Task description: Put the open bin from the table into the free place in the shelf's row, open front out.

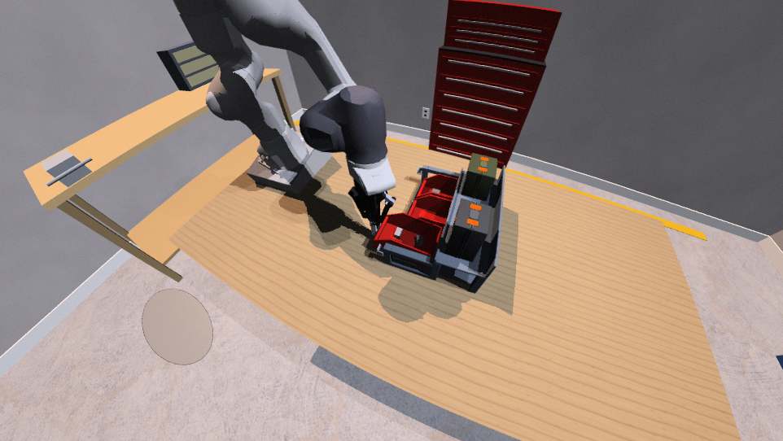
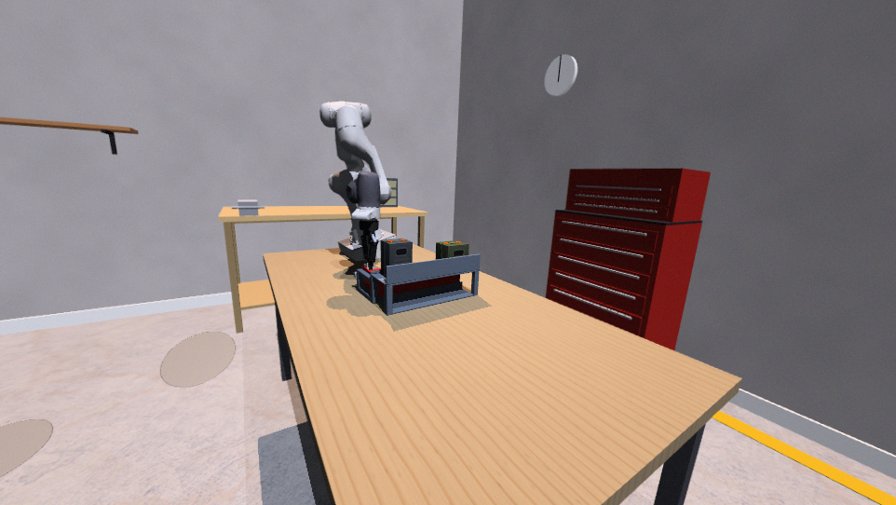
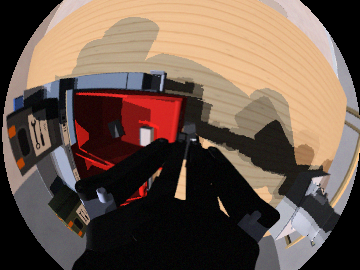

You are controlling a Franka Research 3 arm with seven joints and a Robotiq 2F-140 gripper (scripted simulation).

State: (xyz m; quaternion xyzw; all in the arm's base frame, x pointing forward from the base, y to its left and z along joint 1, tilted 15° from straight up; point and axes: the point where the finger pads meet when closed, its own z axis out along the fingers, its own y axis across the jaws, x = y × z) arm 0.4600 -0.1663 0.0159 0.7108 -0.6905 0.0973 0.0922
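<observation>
The red open bin (image 1: pixel 408 234) (image 3: pixel 107 155) sits in the near end place of the grey-blue shelf (image 1: pixel 412 264) (image 2: pixel 432 276). Its open front faces the arm and reaches the shelf's front lip. Two small parts (image 3: pixel 146 135) lie inside it. Two more red bins (image 1: pixel 432 209) stand beside it in the row, farther back. My gripper (image 1: pixel 378 223) (image 2: pixel 370 260) (image 3: pixel 188 130) is shut, fingers together. Its tips point down at the bin's front rim, at the corner by the table side. Nothing shows between the fingers.
A grey box (image 1: pixel 472 219) and a green box (image 1: pixel 482 167), both with orange marks, stand on the shelf's upper board over the bins' rear ends. A red drawer cabinet (image 1: pixel 496 81) stands behind the table. A side bench (image 1: pixel 109 137) stands behind the arm's base.
</observation>
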